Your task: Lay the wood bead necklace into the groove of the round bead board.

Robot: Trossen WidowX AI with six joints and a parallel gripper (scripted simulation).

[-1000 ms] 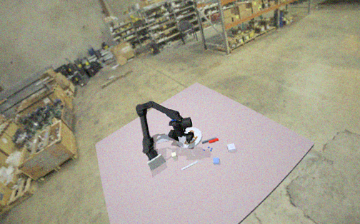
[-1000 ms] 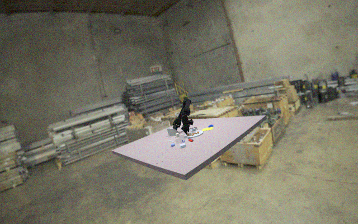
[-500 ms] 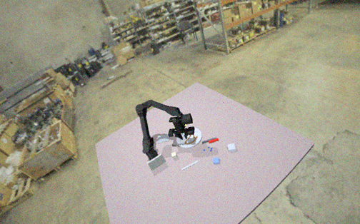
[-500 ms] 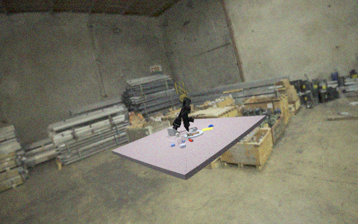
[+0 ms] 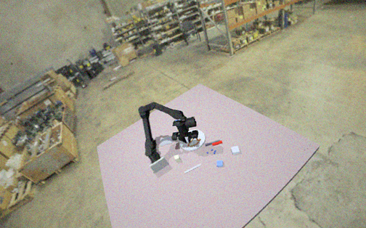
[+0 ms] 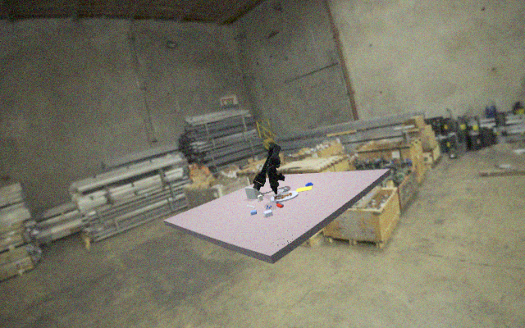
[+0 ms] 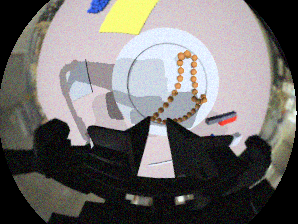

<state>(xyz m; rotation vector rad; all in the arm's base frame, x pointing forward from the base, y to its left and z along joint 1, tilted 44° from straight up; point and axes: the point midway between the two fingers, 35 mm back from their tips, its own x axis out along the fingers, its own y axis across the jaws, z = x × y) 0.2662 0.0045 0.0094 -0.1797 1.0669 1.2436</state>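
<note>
The wood bead necklace (image 5: 193,144) (image 6: 284,196) (image 7: 194,79) is a narrow, uneven orange-brown loop on the white round bead board (image 5: 203,138) (image 7: 213,85). In the wrist view its near and lower right beads lie along or close to the thin circular groove line. The left strand and upper part run inside the circle, with a kink at the right. My gripper (image 5: 188,141) (image 7: 158,119) is low at the board's near part, partly open, with fingertips on either side of a few near beads. Whether the fingers touch them is unclear; the tips partly hide the beads there.
A yellow block (image 6: 304,189) (image 7: 129,17) and blue object (image 6: 309,184) (image 7: 98,5) lie beyond the board. A red-handled tool (image 5: 217,142) (image 7: 228,121) lies right of it. Small blue pieces (image 5: 214,151), a white block (image 5: 235,150), blue block (image 5: 220,163), white stick (image 5: 193,168) and cream cube (image 5: 177,158) lie nearer.
</note>
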